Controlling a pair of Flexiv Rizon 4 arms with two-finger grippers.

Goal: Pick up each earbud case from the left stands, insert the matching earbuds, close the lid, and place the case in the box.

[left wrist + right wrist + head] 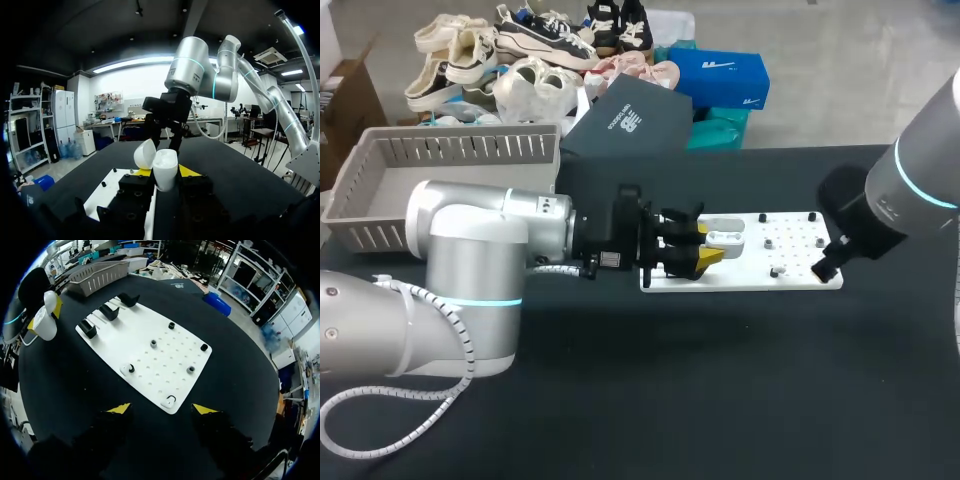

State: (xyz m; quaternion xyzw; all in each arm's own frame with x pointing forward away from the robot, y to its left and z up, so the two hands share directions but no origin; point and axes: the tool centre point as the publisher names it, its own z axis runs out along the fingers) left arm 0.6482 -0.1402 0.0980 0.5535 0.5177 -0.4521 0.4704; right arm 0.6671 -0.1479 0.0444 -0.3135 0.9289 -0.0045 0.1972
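A white earbud case (165,170) with its lid (145,154) flipped up sits between the yellow tips of my left gripper (165,171), which is shut on it. In the head view the left gripper (695,252) holds the case (725,238) over the left part of the white board (740,277). My right gripper (162,409) hangs open above the board's near edge (135,340), with a small white earbud (169,401) just ahead of its fingers. A second earbud (127,369) lies further in. In the head view the right gripper (830,262) is at the board's right end.
Three black stands (109,312) line the board's far side, and several short black pegs (191,370) stick up from it. A grey slatted basket (380,180) stands at the table's back left. A dark box (630,120) sits at the back edge.
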